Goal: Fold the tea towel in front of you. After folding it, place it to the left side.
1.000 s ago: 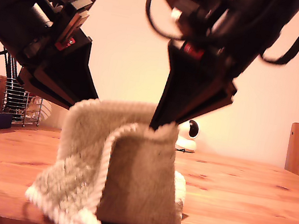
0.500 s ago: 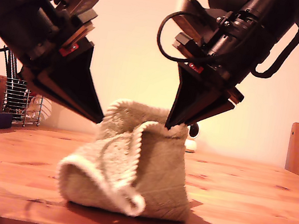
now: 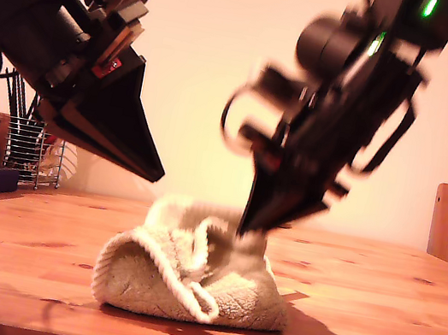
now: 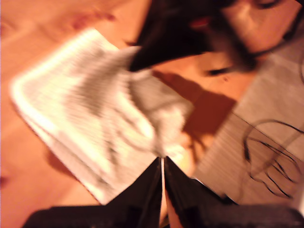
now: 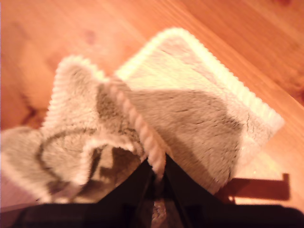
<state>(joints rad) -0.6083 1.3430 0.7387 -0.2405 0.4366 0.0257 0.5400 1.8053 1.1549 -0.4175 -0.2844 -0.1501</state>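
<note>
- Tea towel (image 3: 195, 280), bunched in a low heap on the wooden surface (image 3: 374, 298), near the middle of the exterior view.
- My second gripper (image 5: 156, 173): fingers clamped on the towel's corded hem (image 5: 137, 123).
- My first gripper (image 4: 162, 166): fingers almost together with a thin pale slit between them, tips at the cloth. I cannot tell if they pinch it.
- In the exterior view, one arm (image 3: 322, 150) enters from 1 o'clock with its tip in the towel's peak.
- The other arm (image 3: 80, 47) enters from 10 o'clock, its tip just above the towel.
</note>
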